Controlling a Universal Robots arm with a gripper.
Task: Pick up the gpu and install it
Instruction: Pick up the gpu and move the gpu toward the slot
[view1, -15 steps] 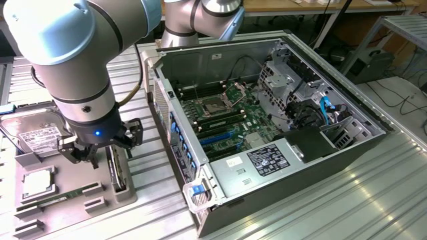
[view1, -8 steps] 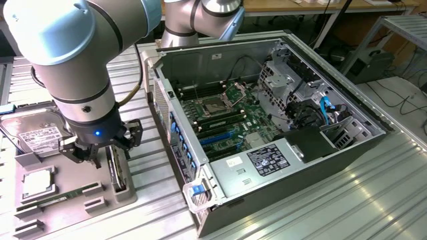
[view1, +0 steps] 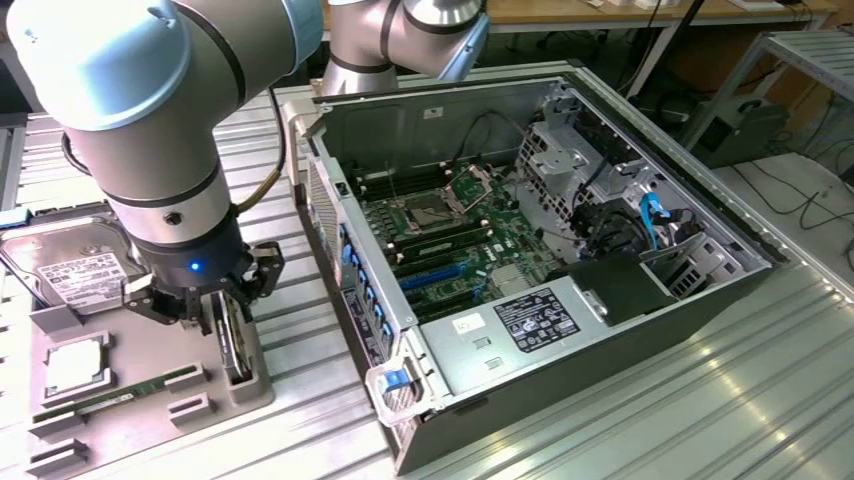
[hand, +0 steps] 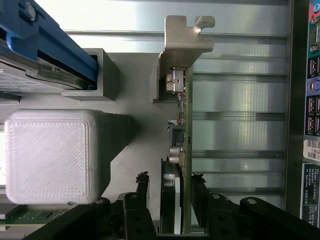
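While open astride the upright gpu (hand: 176, 135), pincer (hand: 170, 176) above grey tray (view1: 254, 392) on ribbed metal table (view1: 667, 400), workbench (view1: 601, 12) behind.

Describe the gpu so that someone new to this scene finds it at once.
From the open black computer case, look to the grey parts tray at the exterior view's left. On the tray's case-side edge, under the gripper, the thin dark gpu stands on its edge. The silver hard drive and green RAM stick also stand on edge.
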